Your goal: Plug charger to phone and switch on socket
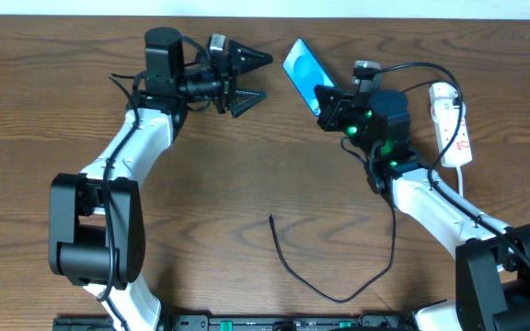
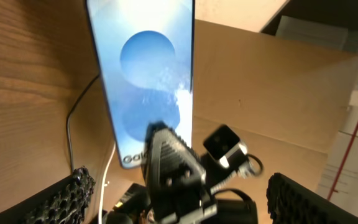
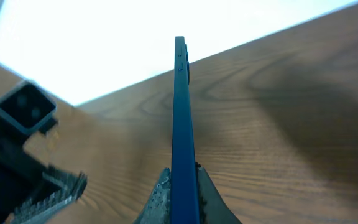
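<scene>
Now, the right gripper (image 1: 324, 99) is clamping the phone (image 1: 300, 66) by its lower end, holding it tilted above the table (image 1: 247, 165) around one o'clock, screen glowing blue. The left gripper (image 1: 265, 77) is hovering near twelve o'clock, jaws standing wide, facing the phone with nothing between them. The charger (image 1: 288, 262) is lying loose on the wood at six o'clock, and the socket (image 1: 454, 124) is resting out at two o'clock.

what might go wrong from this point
The right gripper pinches the phone only at one end, held up on edge, so it may pivot or slip. The charger lies loose on the table, away from both grippers; the open left gripper could fumble its thin tip.
</scene>
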